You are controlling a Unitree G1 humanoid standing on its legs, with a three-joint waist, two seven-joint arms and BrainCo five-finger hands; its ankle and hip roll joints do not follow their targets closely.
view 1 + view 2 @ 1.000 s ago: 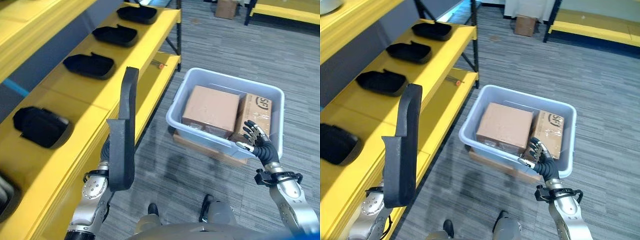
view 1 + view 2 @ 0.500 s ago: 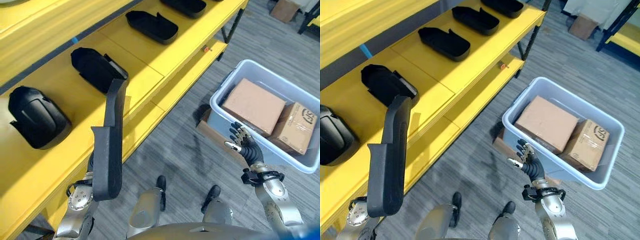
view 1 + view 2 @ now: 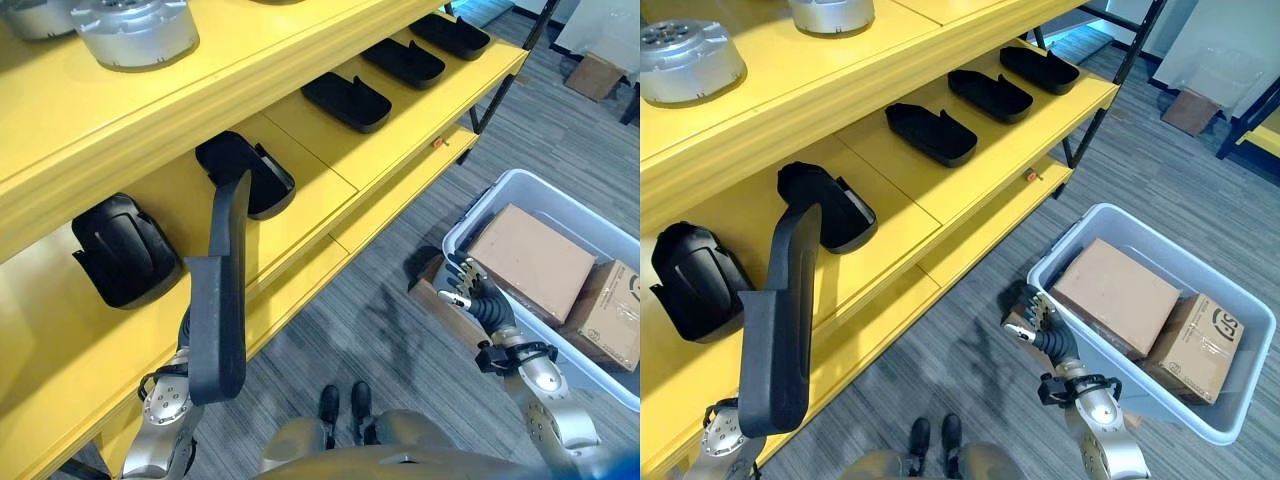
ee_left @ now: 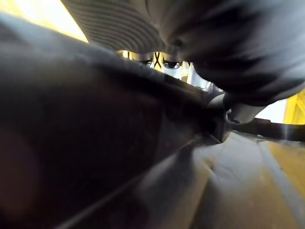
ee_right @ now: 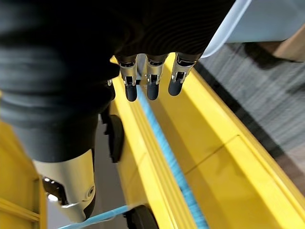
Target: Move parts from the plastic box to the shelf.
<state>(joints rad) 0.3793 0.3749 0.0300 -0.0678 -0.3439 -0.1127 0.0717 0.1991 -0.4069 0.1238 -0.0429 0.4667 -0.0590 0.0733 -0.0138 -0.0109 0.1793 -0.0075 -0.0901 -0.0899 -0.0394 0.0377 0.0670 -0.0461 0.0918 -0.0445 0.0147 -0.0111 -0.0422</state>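
A long dark grey part [image 3: 225, 290] stands upright in front of the yellow shelf [image 3: 300, 215], and my left hand [image 4: 164, 62] is shut on its lower end; in the eye views the part hides that hand. My right hand [image 3: 470, 297] hangs open with relaxed fingers [image 5: 147, 81] beside the near left corner of the pale plastic box [image 3: 478, 212], holding nothing. Two cardboard cartons [image 3: 530, 262] [image 3: 612, 312] lie in the box.
Several dark moulded parts [image 3: 125, 250] [image 3: 250, 170] [image 3: 347, 100] lie in a row on the middle shelf board. Silver metal discs [image 3: 135, 30] sit on the board above. A lower yellow ledge [image 3: 390, 205] juts toward the grey carpet between shelf and box.
The camera has swung toward the shelf, so the box now lies at the right. The dark part stays upright in my left hand. My right hand stays open by the box.
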